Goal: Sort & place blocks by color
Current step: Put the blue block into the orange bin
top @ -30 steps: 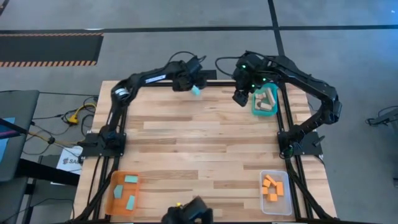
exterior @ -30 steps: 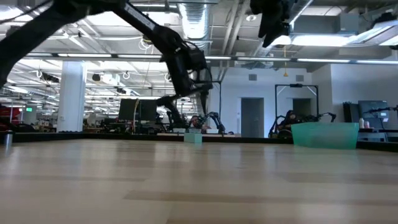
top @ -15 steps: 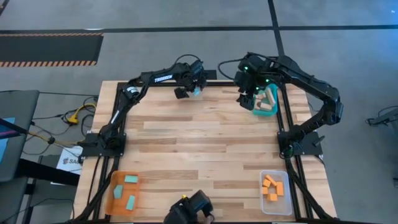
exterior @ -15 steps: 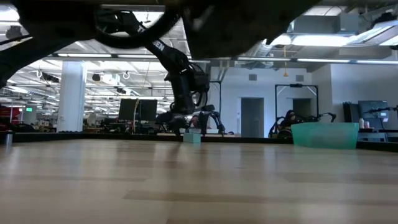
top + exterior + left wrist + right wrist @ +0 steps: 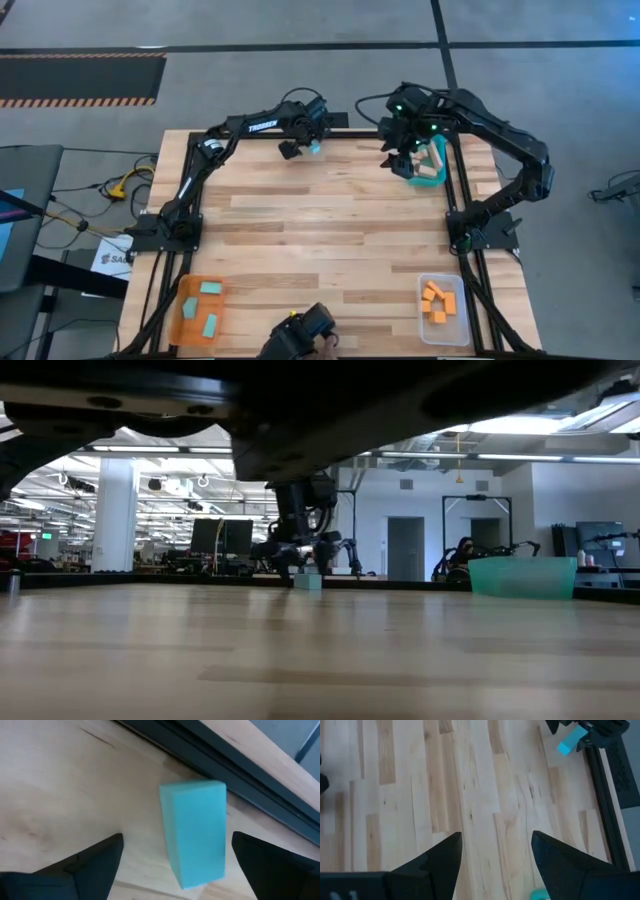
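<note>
Left hand [image 5: 172, 865] low at far tabletop [image 5: 330, 230] edge, fingers wide apart, small light teal-blue rectangular block [image 5: 194, 832] between them, not yet touched. Block lies square between them: closing should grip it. Right hand [image 5: 495, 855] apart, empty, beside teal plastic tray [image 5: 436, 160].

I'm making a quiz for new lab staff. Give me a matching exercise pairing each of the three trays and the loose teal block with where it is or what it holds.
Column one:
1. orange tray
2. clear tray
3. teal tray
4. loose teal block

Column two:
A. holds tan wood blocks
B. lies on the table between the open fingers of the left gripper
C. holds teal blocks
D. holds orange blocks

Pairs: 1-C, 2-D, 3-A, 4-B
</note>
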You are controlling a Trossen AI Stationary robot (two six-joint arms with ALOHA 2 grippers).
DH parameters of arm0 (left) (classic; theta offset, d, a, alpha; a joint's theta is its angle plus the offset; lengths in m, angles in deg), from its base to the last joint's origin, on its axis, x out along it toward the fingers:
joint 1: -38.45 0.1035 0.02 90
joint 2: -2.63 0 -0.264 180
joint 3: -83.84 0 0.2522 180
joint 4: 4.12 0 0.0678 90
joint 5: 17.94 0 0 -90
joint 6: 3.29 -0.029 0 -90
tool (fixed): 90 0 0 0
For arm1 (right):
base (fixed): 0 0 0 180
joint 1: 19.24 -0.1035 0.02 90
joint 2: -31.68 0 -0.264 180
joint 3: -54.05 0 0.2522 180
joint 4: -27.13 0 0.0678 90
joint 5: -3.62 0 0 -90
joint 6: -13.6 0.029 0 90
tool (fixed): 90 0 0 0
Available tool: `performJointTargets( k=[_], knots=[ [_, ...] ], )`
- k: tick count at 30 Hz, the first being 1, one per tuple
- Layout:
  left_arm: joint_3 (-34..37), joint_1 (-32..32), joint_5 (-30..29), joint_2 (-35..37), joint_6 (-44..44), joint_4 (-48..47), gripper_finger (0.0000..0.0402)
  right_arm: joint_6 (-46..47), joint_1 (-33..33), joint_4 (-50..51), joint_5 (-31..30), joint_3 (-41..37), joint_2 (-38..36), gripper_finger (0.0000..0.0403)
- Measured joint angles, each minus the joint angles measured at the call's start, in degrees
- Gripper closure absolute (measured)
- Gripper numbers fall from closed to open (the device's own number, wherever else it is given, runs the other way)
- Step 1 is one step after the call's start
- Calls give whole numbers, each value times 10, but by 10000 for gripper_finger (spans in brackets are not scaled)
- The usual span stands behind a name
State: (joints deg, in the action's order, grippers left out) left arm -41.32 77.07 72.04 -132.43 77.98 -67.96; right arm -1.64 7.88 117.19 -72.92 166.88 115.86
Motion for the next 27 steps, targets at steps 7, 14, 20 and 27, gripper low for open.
performJointTargets(
  k=[7,14,20,27],
  knots=[
    [1,1,-24,-1,5,-14,117,2,0,0,1,0,-16,138],
    [2,2,-33,-2,-36,-20,253,2,0,0,1,0,-26,138],
    [2,4,-18,5,-147,-22,297,2,0,5,1,0,-26,138],
    [2,9,-13,62,-315,-41,297,22,0,6,1,0,-26,138]
  ],
)
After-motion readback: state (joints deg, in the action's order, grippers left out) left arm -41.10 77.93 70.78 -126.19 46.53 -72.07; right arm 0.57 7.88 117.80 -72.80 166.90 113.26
